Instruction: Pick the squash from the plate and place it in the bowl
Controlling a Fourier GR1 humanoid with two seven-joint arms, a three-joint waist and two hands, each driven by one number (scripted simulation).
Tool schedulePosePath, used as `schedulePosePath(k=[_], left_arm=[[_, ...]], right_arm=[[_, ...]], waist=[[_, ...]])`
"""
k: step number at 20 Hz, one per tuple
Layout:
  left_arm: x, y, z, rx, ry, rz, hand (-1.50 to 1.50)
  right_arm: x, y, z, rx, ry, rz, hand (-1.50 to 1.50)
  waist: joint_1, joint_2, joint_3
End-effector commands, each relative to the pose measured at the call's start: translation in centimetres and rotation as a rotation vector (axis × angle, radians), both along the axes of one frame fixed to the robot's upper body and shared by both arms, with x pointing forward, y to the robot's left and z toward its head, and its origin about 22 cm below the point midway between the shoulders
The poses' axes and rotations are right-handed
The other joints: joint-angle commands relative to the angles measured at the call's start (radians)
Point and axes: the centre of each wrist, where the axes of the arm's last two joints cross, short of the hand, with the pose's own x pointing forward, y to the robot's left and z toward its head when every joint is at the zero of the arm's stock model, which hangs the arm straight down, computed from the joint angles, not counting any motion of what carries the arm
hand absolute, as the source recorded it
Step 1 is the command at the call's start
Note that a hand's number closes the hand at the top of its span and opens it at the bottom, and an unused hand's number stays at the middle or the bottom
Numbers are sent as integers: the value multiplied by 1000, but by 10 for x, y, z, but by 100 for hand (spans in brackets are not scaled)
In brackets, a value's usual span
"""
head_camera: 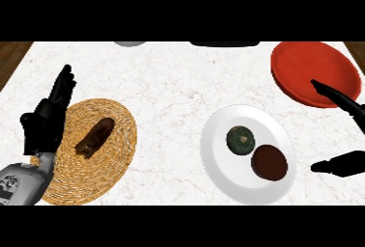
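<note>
A dark green round squash [241, 139] lies on the white plate [222, 166] right of centre, beside a dark brown round item [269, 162]. The red bowl [314, 72] stands at the back right. My right hand [342, 102] enters from the right edge, open, with one finger stretched over the bowl's near rim and the thumb [341, 164] lower down beside the plate's right edge. It touches neither squash nor plate. My left hand [47, 116] rests open at the left, fingers pointing up.
A woven straw mat [107, 159] at the left carries a dark brown elongated item [94, 137]. A grey object [130, 43] and a black object [224, 44] sit at the counter's far edge. Wooden floor shows past the marble counter's corners.
</note>
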Motion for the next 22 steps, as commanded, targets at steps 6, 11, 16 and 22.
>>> schedulePosePath(k=[6, 11, 16, 22], left_arm=[[10, -1, 18, -3, -19, -1, 0], [-7, 3, -6, -6, 6, 5, 0], [-2, 19, -13, 8, -13, 7, 0], [3, -4, -1, -4, -1, 21, 0]], right_arm=[[19, 69, 17, -201, 158, 115, -150], [24, 90, 21, -289, 239, 160, -150], [24, 125, 0, -399, 310, 169, -150], [30, 146, -7, -477, 353, 99, -150]], waist=[[-1, 2, 2], [0, 1, 2], [0, 3, 1], [-3, 2, 2]])
